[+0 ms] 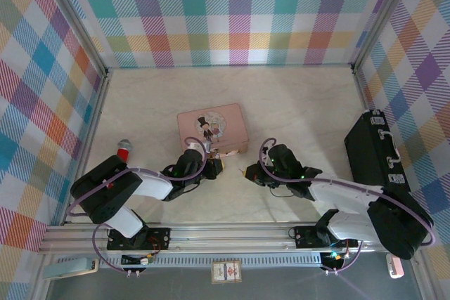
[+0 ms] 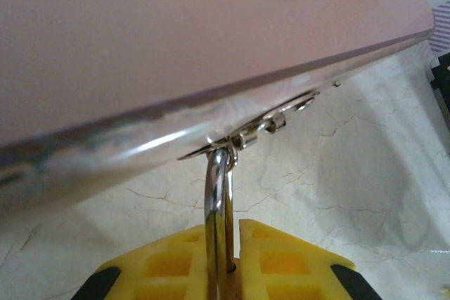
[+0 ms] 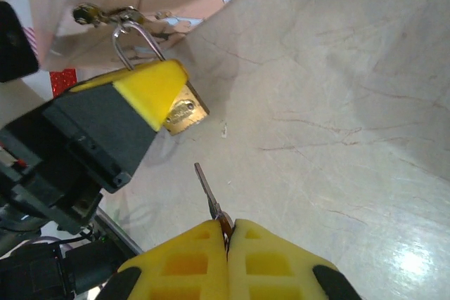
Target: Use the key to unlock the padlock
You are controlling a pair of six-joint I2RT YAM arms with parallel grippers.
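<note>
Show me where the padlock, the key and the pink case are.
padlock (image 3: 187, 113): right wrist view, on its brass body.
key (image 3: 207, 189): right wrist view, on its bare blade.
pink case (image 1: 190, 130): top view, on the plain lid.

Overhead; both wrist cameras near padlock (image 3: 186, 114)

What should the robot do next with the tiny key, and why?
Probably ease the right gripper forward so the key tip reaches the padlock. The key is pinched there, pointing toward the brass body with a gap between them, while the left gripper holds the padlock, its shackle hooked in the clasp of the pink case.
</note>
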